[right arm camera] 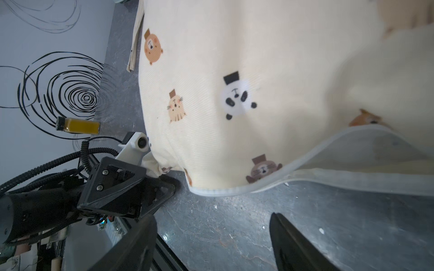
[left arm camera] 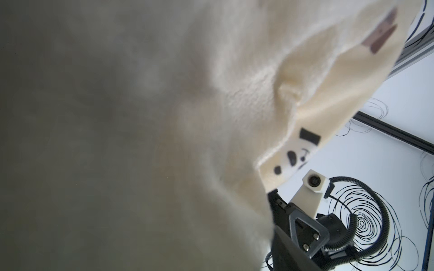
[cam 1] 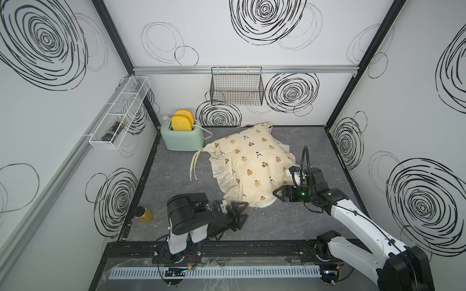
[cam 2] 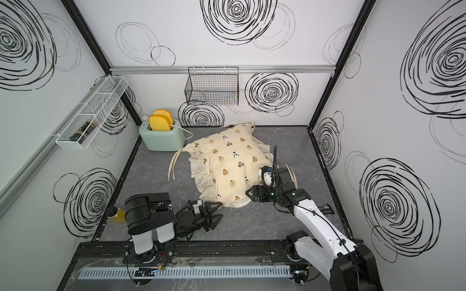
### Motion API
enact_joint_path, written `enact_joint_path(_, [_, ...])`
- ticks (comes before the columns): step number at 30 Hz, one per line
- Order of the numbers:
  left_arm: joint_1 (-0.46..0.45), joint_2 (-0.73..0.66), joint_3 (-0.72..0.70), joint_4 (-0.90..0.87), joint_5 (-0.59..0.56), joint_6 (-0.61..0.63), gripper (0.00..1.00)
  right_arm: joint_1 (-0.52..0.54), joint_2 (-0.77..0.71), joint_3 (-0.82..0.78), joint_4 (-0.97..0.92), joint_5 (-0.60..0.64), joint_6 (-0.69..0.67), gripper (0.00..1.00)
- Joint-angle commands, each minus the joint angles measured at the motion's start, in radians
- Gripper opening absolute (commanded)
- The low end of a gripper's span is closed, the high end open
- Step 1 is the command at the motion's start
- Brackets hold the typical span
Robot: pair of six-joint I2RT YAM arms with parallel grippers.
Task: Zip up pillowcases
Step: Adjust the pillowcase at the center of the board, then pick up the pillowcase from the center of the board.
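Sitting between left end effector (cam 1: 245,212) and right end effector (cam 1: 276,196) is the pillowcase (cam 1: 252,161).

Grey tabletop (cam 1: 176,181): pillowcase (cam 1: 252,161), toaster (cam 1: 182,139), yellow bottle (cam 1: 143,214)

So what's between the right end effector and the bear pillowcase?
Only bare grey marbled tabletop, seen in the right wrist view, separates the open right end effector from the cream bear-printed fabric pillowcase.

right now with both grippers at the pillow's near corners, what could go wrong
The pillowcase is plump and loose; a tug from the left gripper could slide it instead of tensioning the seam. No zipper pull shows, so the open right gripper might pinch only loose fabric.
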Motion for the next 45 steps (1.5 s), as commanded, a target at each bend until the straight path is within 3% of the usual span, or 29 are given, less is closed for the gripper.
enact_joint_path(1, [-0.004, 0.075, -0.056, 0.203, -0.09, -0.136, 0.78, 0.033, -0.028, -0.034, -0.013, -0.01, 0.023, 0.8])
enact_joint_path(4, [0.004, 0.036, -0.094, 0.179, -0.14, -0.109, 0.98, 0.038, -0.027, -0.045, 0.0, -0.012, 0.027, 0.8])
enact_joint_path(11, [0.056, -0.065, -0.057, -0.073, -0.122, -0.027, 0.98, 0.039, 0.006, -0.048, 0.011, -0.011, 0.026, 0.8])
enact_joint_path(14, [0.075, -0.056, -0.011, -0.103, -0.085, 0.0, 0.89, 0.04, 0.007, -0.051, 0.013, -0.011, 0.028, 0.8])
enact_joint_path(18, [0.077, -0.021, 0.042, -0.123, -0.058, 0.014, 0.68, 0.045, 0.002, -0.056, 0.012, -0.008, 0.034, 0.8])
enact_joint_path(23, [0.062, -0.006, 0.059, -0.114, -0.052, 0.015, 0.26, 0.062, -0.014, -0.077, 0.014, -0.005, 0.056, 0.79])
enact_joint_path(28, [0.059, -0.115, 0.049, -0.219, -0.031, 0.059, 0.0, 0.099, -0.035, -0.127, 0.084, -0.036, 0.123, 0.77])
enact_joint_path(35, [0.065, -0.271, 0.087, -0.388, 0.034, 0.147, 0.0, 0.208, -0.08, -0.2, 0.209, -0.05, 0.252, 0.68])
enact_joint_path(43, [0.068, -0.342, 0.163, -0.516, 0.079, 0.187, 0.0, 0.24, -0.035, -0.274, 0.468, -0.121, 0.365, 0.25])
enact_joint_path(45, [0.071, -0.349, 0.175, -0.527, 0.089, 0.193, 0.0, 0.24, -0.013, -0.277, 0.484, -0.129, 0.365, 0.2])
